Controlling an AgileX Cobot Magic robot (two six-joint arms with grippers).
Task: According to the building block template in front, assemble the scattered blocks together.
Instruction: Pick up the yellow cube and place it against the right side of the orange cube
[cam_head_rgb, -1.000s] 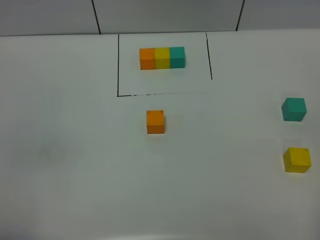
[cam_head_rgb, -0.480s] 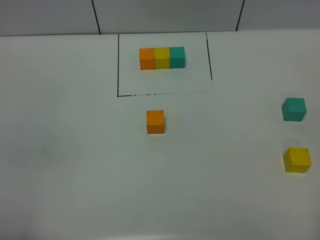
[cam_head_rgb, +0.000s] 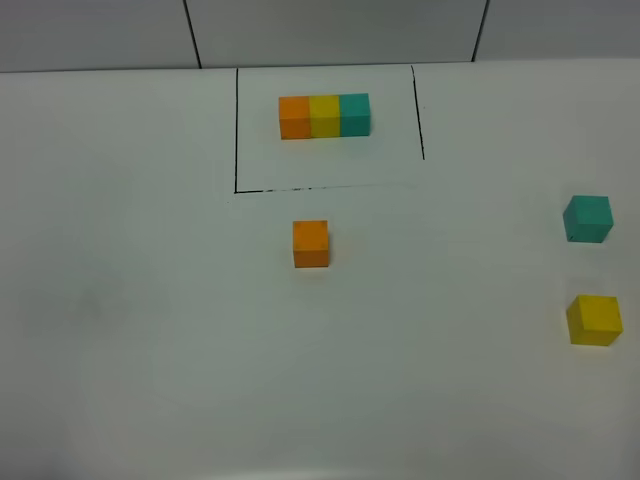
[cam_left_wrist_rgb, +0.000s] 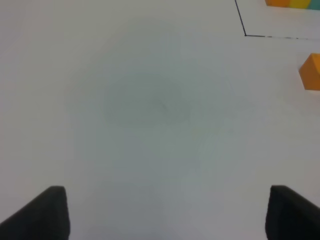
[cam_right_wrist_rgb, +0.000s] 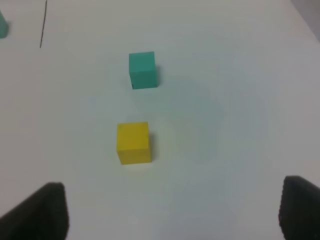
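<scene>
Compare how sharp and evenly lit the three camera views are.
Exterior high view: crisp edges on the small orange loose cube, soft even light, faint shadows. Left wrist view: hazy, left fingers blurred. Right wrist view: small yellow cube slightly soft, right fingers out of focus.

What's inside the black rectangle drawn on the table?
Inside the black outline sits one row of three joined cubes: orange, yellow, teal. The loose orange cube lies outside it. Only the surface under the row is hidden.
</scene>
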